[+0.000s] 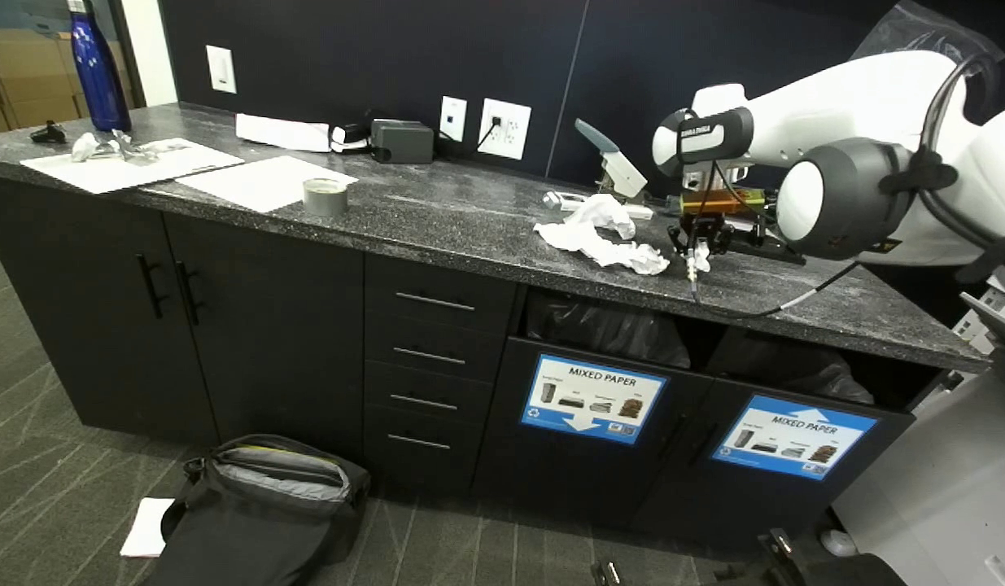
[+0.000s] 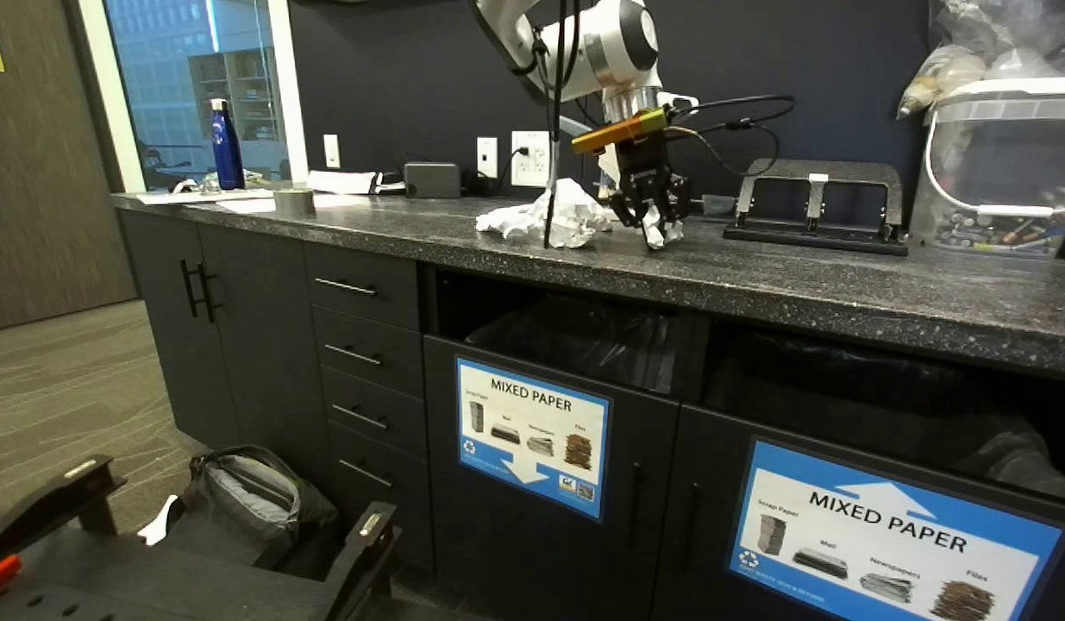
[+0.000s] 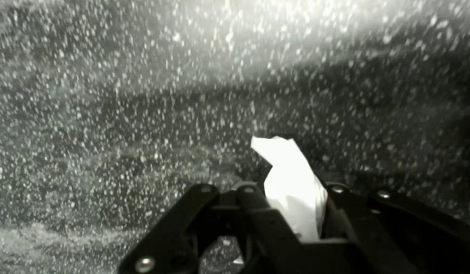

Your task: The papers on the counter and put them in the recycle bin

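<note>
Pickup looks done, drop to come

I have clearing left along the speckled stone countertop (image 1: 461,218). Below, the bagged mixed-paper bin (image 1: 609,327) hides its contents from me. A heap of crumpled white paper (image 2: 579,216) lies on the stone beside my gripper (image 2: 656,226), which pinches a smaller paper wad (image 3: 292,186) at or just above the surface. I judge the wad's drop comes next, then the heap.
</note>
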